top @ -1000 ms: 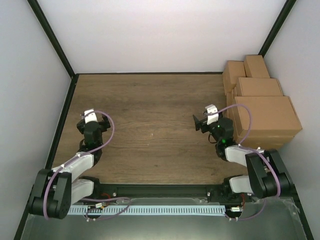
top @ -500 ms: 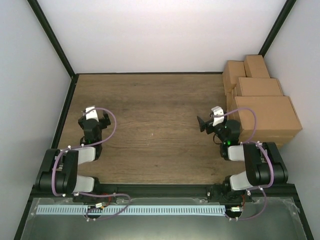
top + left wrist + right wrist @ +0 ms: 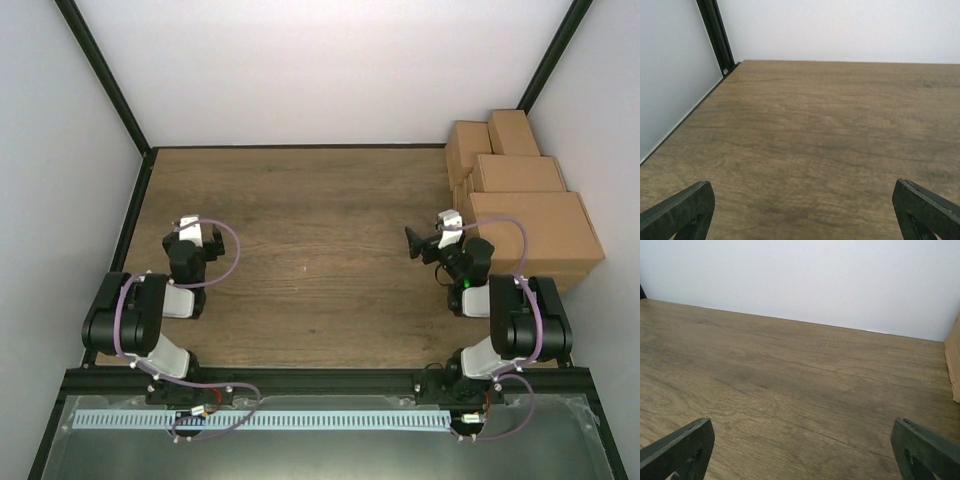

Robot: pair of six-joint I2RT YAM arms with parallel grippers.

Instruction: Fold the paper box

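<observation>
The flat die-cut paper box is out of view in every frame. My left gripper [image 3: 197, 236] is open and empty, low over the bare wooden table [image 3: 310, 230] at the left. Its wrist view shows both fingertips [image 3: 682, 212] wide apart with only wood between them. My right gripper [image 3: 428, 240] is open and empty at the right, just beside the stack of finished cartons. Its fingertips [image 3: 680, 450] stand wide apart over bare wood.
Several finished brown cartons [image 3: 520, 215] are stacked at the back right corner; one carton's edge shows in the right wrist view [image 3: 955, 365]. White walls with black frame posts [image 3: 715, 35] enclose the table on three sides.
Both grippers have moved only a little. The right gripper has shifted right, closer to the cartons; the left gripper has shifted slightly right. Both stayed open and empty.
</observation>
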